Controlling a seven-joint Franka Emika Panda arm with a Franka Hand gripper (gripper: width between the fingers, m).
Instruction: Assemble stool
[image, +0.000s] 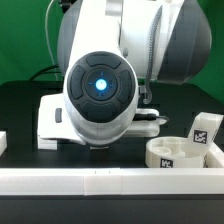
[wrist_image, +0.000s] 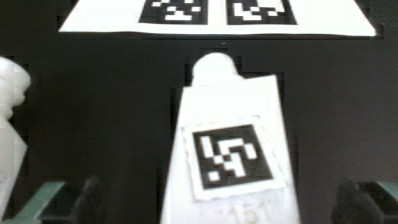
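1. Lying flat on the matte black worktop (wrist_image: 107, 120), a white plastic stool leg (wrist_image: 228, 110) fills the middle of the wrist view. It is a long, smooth slab with straight sides and a narrowed, rounded tip.
2. A square black-and-white marker tag (wrist_image: 231, 156) sits on the leg's upper face, toward the end away from the tip.
3. The dark fingers (wrist_image: 54, 203) stand wide apart, one on each side of that end. A strip of bare worktop shows between each finger and the leg, so nothing is gripped.
4. Beyond the leg's tip and apart from it lies the marker board (wrist_image: 205, 18), thin, flat and white, with two tags side by side.
5. A bulging, glossy white shape (wrist_image: 11, 110) shows beside the leg at the edge of the wrist view; what it is cannot be told.
6. In the exterior view the arm (image: 98, 88) blocks the centre, its round cap with a glowing blue spot facing the camera. The fingers and the first leg are hidden behind it.
7. At the exterior view's right, the round, thick, rimmed seat (image: 178, 153) rests on the worktop with a tag on it. A second leg (image: 205, 128), a short tagged block, stands up from it, slanting outward.
8. A long white border rail (image: 100, 181) runs across the front.
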